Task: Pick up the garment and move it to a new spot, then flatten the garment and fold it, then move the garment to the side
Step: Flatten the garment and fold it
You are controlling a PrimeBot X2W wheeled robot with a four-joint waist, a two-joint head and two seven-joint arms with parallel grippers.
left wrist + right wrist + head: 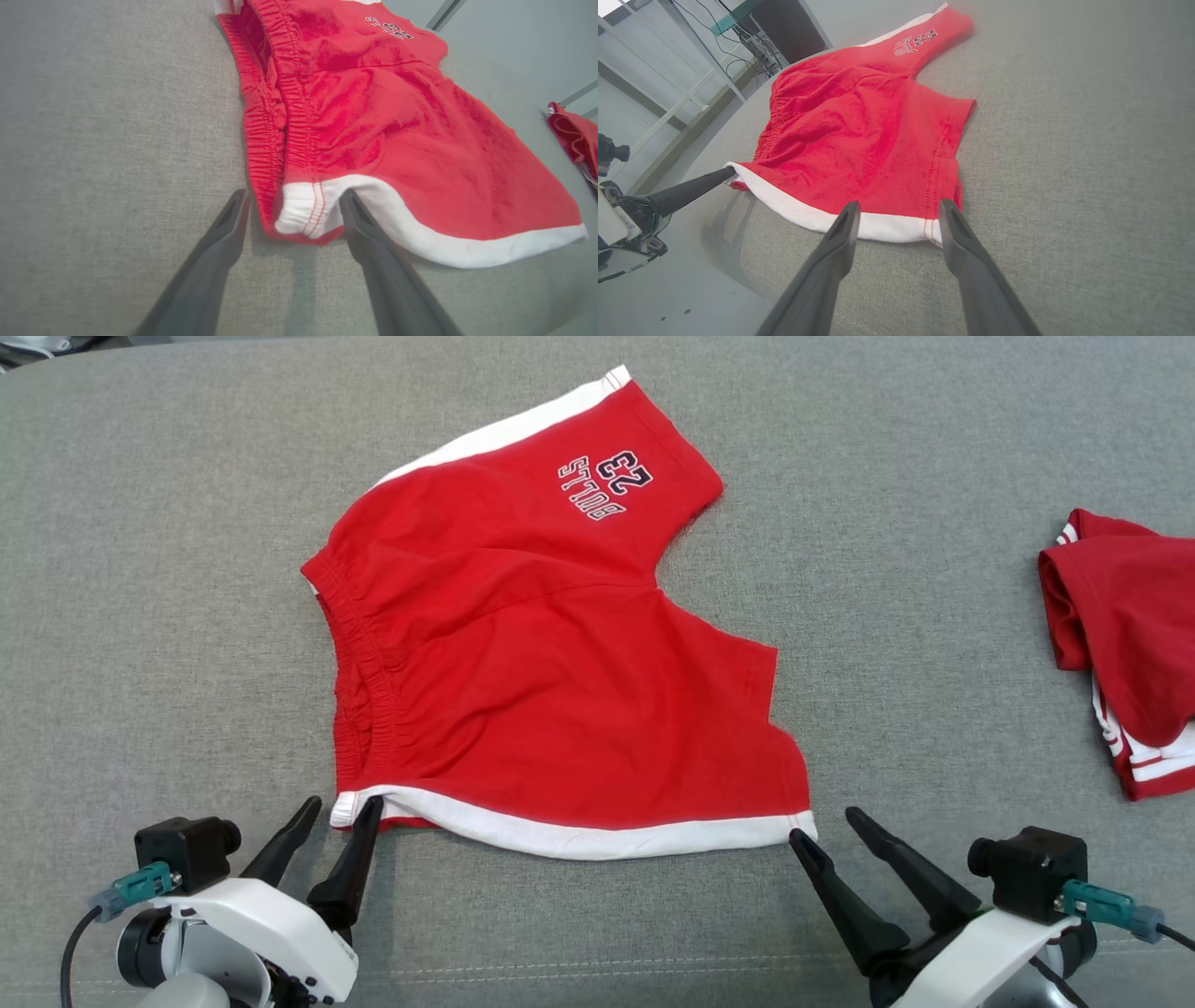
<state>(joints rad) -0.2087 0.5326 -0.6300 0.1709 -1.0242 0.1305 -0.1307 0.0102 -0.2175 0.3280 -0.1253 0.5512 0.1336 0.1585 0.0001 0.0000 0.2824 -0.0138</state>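
Left claw (344, 803): fingers spread wide, clamped on nothing. We note the white corner of the red shorts (541, 663), at the near end of the gathered waistband (359, 681), lying between the two fingers; the inner finger touches the white hem band (579, 840).

Right claw (822, 823): fingers likewise apart, gripping nothing. Its tips sit at the other end of that band, the inner fingertip against the corner of the cloth.

Shorts: we find them spread flat on the grey cloth-covered counter (140, 569), just beyond both claws, with the white-banded edge nearest us and running from one claw to the other. The waistband is on the left and the leg with the "BULLS 23" print (607, 485) is farthest away.

Second red garment (1130, 635): crumpled at the right edge, well apart.
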